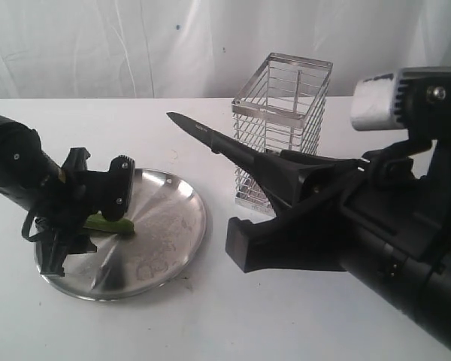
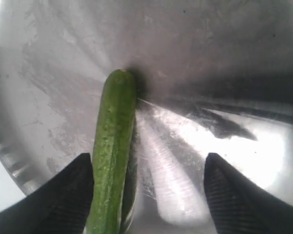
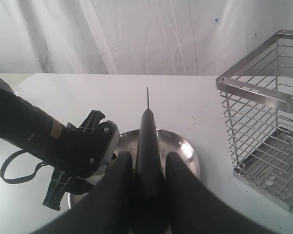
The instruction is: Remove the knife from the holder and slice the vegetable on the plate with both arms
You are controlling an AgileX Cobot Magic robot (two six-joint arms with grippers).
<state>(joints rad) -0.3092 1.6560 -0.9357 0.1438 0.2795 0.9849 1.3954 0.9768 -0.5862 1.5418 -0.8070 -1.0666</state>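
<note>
Resting on a round stainless-steel plate [image 1: 165, 226] near the left edge of a white table [image 1: 210, 323] is a small green cucumber. In the left wrist view the cucumber [image 2: 112, 146] lies lengthwise on the scuffed metal, touching one of the black fingers [image 2: 63, 195] of the left gripper [image 1: 86, 218], while the other finger [image 2: 244, 195] stands well apart from it. The jaws are spread wide and grasp nothing. In the exterior view this gripper reaches down over the left part of the plate, just above the cucumber.

The right gripper [image 3: 146, 180] is clenched on the handle of a black knife [image 1: 210, 135]. The blade points toward the left, its tip raised above the table between the plate and the holder. In the right wrist view the knife [image 3: 147, 131] juts out edge-on between the two fingers, aimed over the plate [image 3: 185, 156].

A tall steel wire cutlery basket [image 1: 282, 128] stands upright toward the back edge of the table, to the right of the plate. A white curtain [image 1: 135, 45] hangs behind the table.
</note>
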